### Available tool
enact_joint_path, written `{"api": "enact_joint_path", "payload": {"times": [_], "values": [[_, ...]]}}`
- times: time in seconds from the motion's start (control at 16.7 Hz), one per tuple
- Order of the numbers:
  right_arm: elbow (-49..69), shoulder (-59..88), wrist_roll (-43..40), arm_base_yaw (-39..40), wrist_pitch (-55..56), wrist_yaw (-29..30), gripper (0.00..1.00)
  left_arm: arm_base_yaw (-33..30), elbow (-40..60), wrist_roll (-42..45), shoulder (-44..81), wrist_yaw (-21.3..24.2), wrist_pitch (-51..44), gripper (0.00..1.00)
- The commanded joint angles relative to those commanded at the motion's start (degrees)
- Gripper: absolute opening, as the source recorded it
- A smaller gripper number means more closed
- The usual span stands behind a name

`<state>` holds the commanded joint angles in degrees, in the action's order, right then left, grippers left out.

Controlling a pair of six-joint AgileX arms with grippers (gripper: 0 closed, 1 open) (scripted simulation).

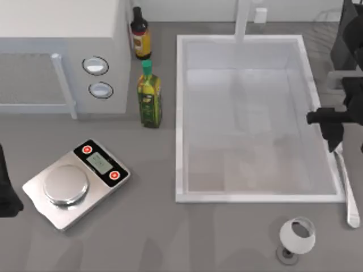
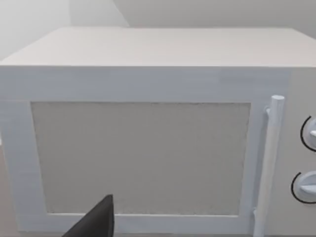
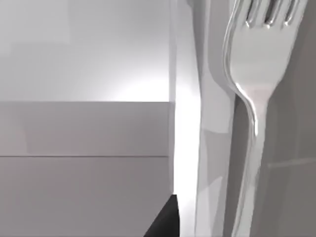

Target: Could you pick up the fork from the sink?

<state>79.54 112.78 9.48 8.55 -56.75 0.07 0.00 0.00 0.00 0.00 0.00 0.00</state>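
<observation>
The sink is a large pale basin with a raised white rim in the middle right of the table. The silver fork is outside the basin, lengthwise along the right rim, its rounded handle tip toward the table's front. My right gripper is over the right rim, right at the fork's far end. In the right wrist view the fork is very close, tines up, beside the sink rim. Whether it is held or resting I cannot tell. My left gripper is parked at the table's left edge.
A white microwave stands at the back left, facing the left wrist camera. A steel kitchen scale lies front left. A green bottle and a dark bottle stand left of the sink. A wine glass stands before the sink.
</observation>
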Motion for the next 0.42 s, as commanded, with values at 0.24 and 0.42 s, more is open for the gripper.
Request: {"api": "enact_joint_path", "payload": {"times": [0.24,0.42], "values": [[0.0,0.0,0.0,0.0,0.0,0.0,1.00,0.0,0.0,0.0,0.0,0.0,0.0,1.00],[0.0,0.0,0.0,0.0,0.0,0.0,1.00,0.0,0.0,0.0,0.0,0.0,0.0,1.00]]}}
